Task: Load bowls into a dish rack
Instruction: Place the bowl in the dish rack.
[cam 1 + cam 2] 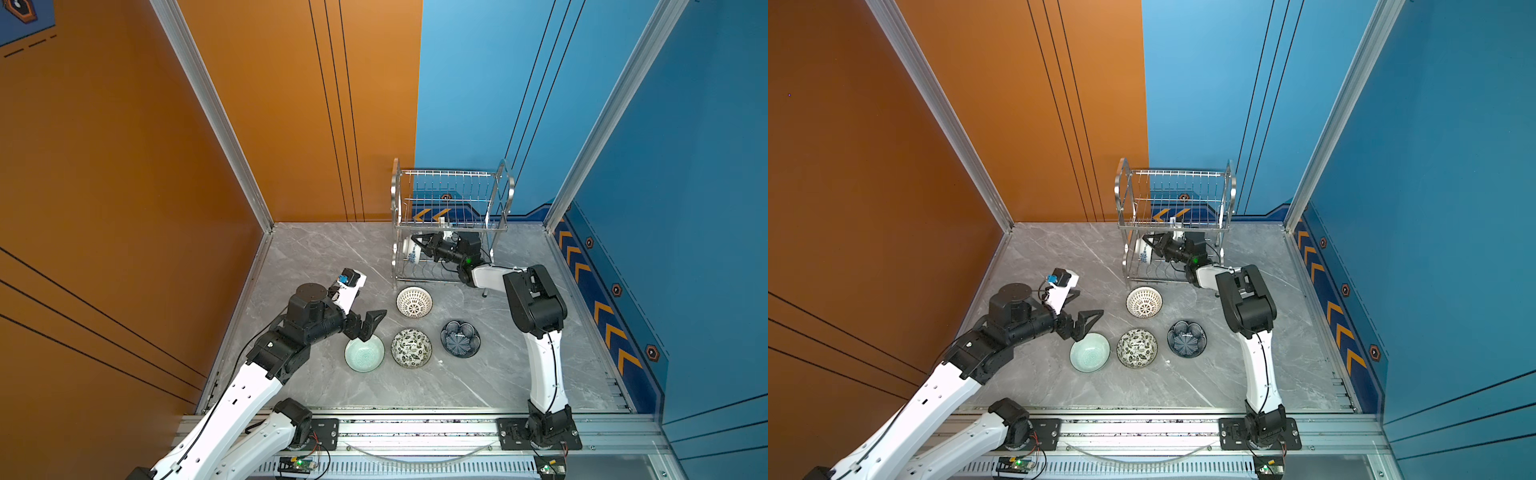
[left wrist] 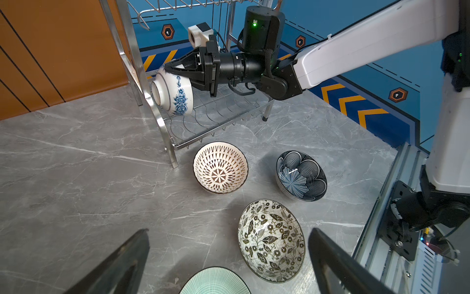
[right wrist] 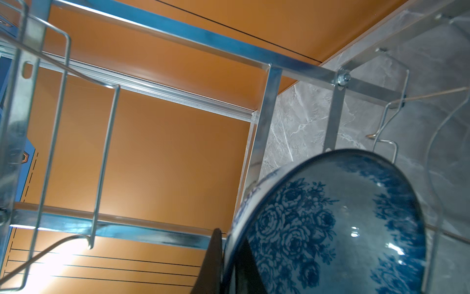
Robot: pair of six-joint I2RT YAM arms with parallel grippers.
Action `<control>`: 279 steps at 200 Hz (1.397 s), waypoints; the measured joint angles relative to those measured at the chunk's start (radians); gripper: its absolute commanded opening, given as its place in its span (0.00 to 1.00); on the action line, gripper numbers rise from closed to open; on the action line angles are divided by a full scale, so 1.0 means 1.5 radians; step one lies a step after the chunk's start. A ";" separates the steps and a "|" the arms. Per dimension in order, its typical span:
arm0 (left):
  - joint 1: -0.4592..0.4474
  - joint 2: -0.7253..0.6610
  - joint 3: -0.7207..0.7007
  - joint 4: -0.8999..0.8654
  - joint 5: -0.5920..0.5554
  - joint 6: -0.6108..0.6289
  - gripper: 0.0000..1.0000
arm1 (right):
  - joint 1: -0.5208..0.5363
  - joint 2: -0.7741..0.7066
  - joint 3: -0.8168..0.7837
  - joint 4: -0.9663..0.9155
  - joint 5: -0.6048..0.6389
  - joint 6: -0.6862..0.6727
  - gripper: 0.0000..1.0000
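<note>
My right gripper [image 1: 414,239] [image 2: 168,68] [image 3: 230,254] is shut on the rim of the blue-floral white bowl [image 1: 409,253] [image 1: 1143,254] [image 2: 176,96] [image 3: 343,216]. It holds the bowl on edge over the lower shelf, at the left end of the steel dish rack [image 1: 451,195] [image 1: 1177,195] [image 2: 218,119]. On the table in front of the rack sit the lattice bowl [image 1: 414,302] [image 2: 220,166], navy petal bowl [image 1: 460,338] [image 2: 301,175], leaf-patterned bowl [image 1: 411,348] [image 2: 271,240] and mint green bowl [image 1: 365,353] [image 2: 215,281]. My left gripper [image 1: 371,303] [image 2: 230,230] hangs open and empty, high above the mint bowl's far rim.
The grey marble table [image 1: 332,257] is bounded by an orange wall on the left, a blue wall on the right and an aluminium rail [image 1: 415,428] along the front. The rack's upper shelf [image 1: 453,183] holds nothing. The right forearm [image 1: 490,276] reaches into the rack from its right side.
</note>
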 measured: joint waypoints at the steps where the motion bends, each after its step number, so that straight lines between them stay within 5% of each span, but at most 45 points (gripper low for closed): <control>1: 0.000 0.000 0.000 0.000 0.000 0.000 0.98 | 0.000 0.001 0.001 0.000 0.000 0.000 0.00; 157: 0.026 0.015 0.000 0.008 0.013 -0.008 0.98 | -0.012 0.086 0.137 -0.029 -0.049 0.020 0.00; 279: 0.048 0.031 0.000 0.025 0.048 -0.026 0.98 | -0.027 0.094 0.138 0.007 -0.041 0.051 0.00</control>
